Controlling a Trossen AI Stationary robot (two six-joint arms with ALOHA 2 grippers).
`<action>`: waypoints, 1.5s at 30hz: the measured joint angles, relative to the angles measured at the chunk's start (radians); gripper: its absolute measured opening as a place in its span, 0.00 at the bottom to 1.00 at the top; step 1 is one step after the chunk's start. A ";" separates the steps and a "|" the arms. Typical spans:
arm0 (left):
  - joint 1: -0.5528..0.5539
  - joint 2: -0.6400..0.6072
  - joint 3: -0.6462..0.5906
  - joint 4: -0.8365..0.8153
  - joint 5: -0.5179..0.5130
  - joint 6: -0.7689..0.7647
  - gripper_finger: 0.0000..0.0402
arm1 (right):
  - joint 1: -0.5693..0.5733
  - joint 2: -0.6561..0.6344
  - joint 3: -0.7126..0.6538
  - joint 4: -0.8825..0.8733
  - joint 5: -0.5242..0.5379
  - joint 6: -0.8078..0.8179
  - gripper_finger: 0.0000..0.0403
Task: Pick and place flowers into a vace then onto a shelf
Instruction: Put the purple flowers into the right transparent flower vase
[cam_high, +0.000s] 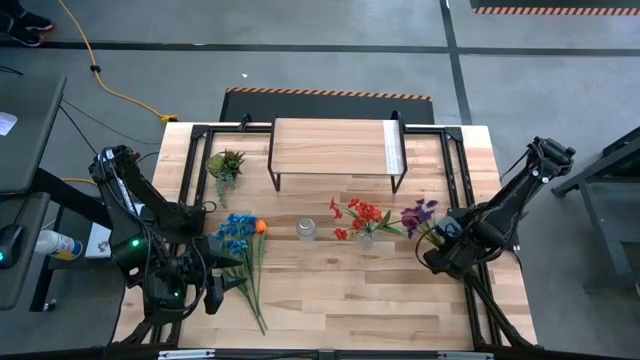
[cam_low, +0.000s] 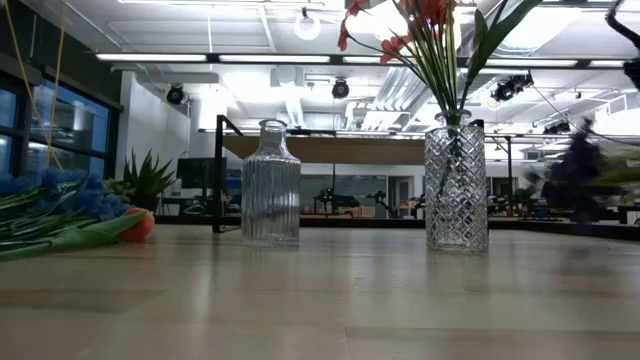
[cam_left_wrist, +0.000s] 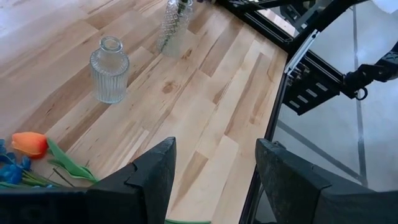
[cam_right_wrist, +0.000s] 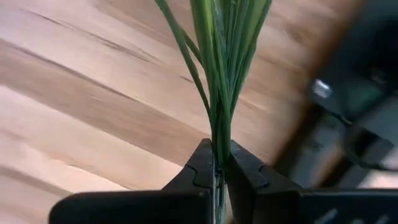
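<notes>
- Now you are seeing the right gripper (cam_right_wrist: 221, 171) pinching green stems of the purple flowers (cam_high: 419, 214) tight, near the table's right edge; red flowers (cam_high: 362, 215) are standing in the diamond-cut vase (cam_low: 456, 183).
- Your left gripper (cam_left_wrist: 214, 177) is hovering with fingers parted, holding nothing; the blue bunch (cam_high: 238, 235) is lying flat beside it.
- The ribbed vase (cam_high: 305, 229) is sitting empty; the shelf (cam_high: 335, 146) is standing behind.

This is a robotics lab or workshop in a large industrial hall: a plank worktable (cam_high: 330, 280) on a black metal frame stands on grey concrete floor with hazard-striped tape (cam_high: 330, 93), a yellow cable (cam_high: 110, 85), and exposed ceiling ducts (cam_low: 290, 95) under strip lights.
</notes>
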 joint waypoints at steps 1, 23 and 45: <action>0.000 0.000 0.000 0.000 0.002 0.000 0.63 | -0.003 -0.006 0.000 0.022 0.007 -0.012 0.03; 0.000 0.000 0.000 0.000 0.017 0.000 0.63 | 0.106 -0.083 0.000 0.410 -0.102 -0.164 0.03; 0.000 0.000 0.000 0.002 -0.008 -0.003 0.63 | 0.104 0.121 0.000 1.169 0.308 -0.791 0.03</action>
